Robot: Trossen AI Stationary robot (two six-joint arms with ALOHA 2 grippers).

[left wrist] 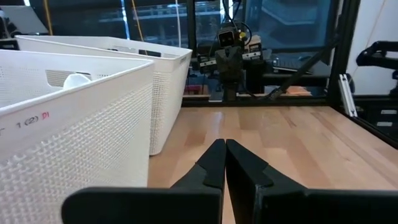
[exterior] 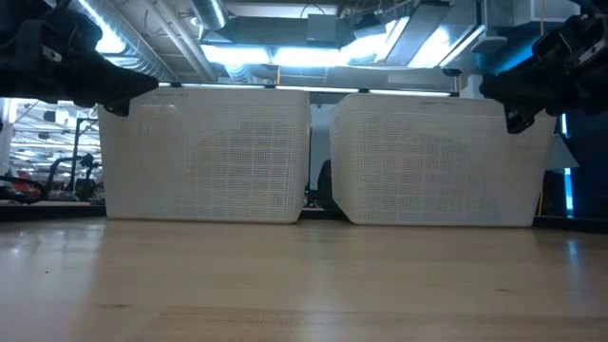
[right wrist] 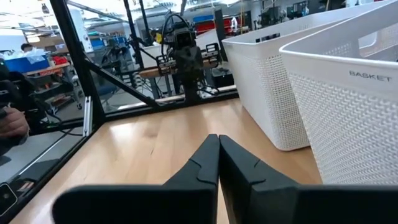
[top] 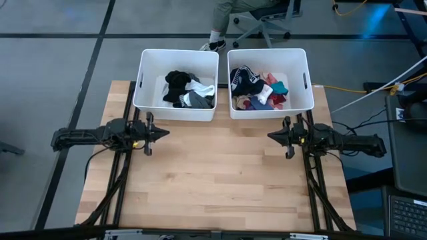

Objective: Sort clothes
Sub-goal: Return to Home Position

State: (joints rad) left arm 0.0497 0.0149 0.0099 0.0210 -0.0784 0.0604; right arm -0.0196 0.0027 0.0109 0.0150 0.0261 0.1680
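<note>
The left gripper (top: 163, 133) and right gripper (top: 272, 136) are held clenched on nothing, tips turned toward each other (a parked pose, it is judged). The clothes (top: 189, 90) are heaped just beyond both, in the left bin (top: 177, 52) and right bin (top: 267, 51), so sorting is judged done.
</note>
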